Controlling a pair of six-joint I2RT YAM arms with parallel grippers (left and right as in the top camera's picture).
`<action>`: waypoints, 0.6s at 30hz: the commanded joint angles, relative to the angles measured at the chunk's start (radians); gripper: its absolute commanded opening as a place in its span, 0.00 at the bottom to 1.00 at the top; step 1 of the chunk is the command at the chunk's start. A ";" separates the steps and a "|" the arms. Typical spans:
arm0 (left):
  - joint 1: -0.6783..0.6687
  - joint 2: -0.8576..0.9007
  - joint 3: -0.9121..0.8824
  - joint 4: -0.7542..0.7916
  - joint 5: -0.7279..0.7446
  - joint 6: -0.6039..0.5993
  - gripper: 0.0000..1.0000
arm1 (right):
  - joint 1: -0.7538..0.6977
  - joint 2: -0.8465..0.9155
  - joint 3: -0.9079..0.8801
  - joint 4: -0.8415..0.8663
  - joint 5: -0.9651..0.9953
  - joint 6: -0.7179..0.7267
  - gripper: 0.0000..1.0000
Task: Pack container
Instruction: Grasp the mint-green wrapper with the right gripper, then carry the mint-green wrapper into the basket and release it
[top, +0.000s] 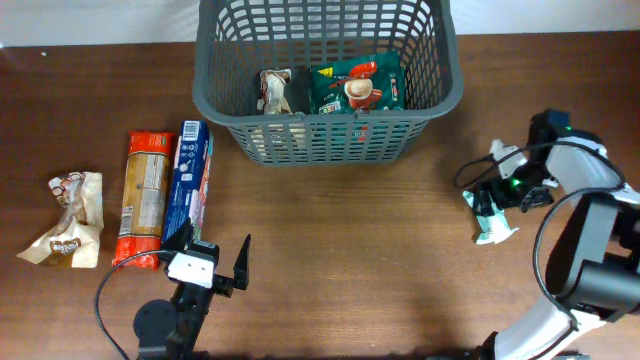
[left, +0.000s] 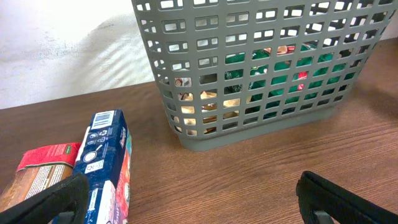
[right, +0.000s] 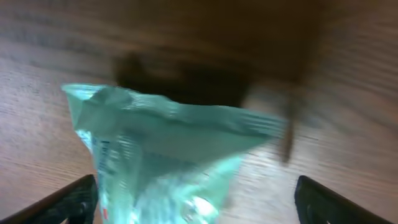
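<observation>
Basket (top: 330, 140) sits at the middle of the worktop's (top: 380, 260) far edge, upright. Inside, on its floor: a green pack (top: 355, 88) and, just left of it, a pale pack (top: 277, 92).

Toward the left edge, all clear of the basket:
- blue box (top: 188, 175), lying flat, nearest the basket's left corner
- red pack (top: 145, 195), touching the box along its left side
- crumpled wrapper (top: 70, 220), apart from both and closest to the left edge

Near the right edge lies a teal pack (top: 493, 228). Open worktop between it and the basket.

Left wrist view shows the basket's lattice wall side-on, green and pale contents glimpsed through the slots. It also shows the printed end of the blue box. The overhead alone gives the basket's interior and the wrapper. Right wrist view is blurred, and only the teal pack is clear in it.

Left arm (top: 165, 320) comes in from the near edge. The left tool (top: 212, 248) is released, fingers wide, holding nothing, close by the red pack's near end. Right arm (top: 590, 230) bends back over the right edge. The right tool (right: 198, 202) is spread wide, a finger either side of the teal pack. Contact cannot be told.
</observation>
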 joint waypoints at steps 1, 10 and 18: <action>-0.005 -0.006 -0.010 0.003 0.008 -0.008 0.99 | 0.030 0.021 -0.011 0.007 -0.016 -0.014 0.80; -0.005 -0.006 -0.010 0.003 0.008 -0.008 0.99 | 0.035 0.047 0.010 0.047 -0.016 0.064 0.04; -0.005 -0.006 -0.010 0.003 0.008 -0.008 0.99 | 0.035 0.047 0.334 -0.054 -0.026 0.291 0.04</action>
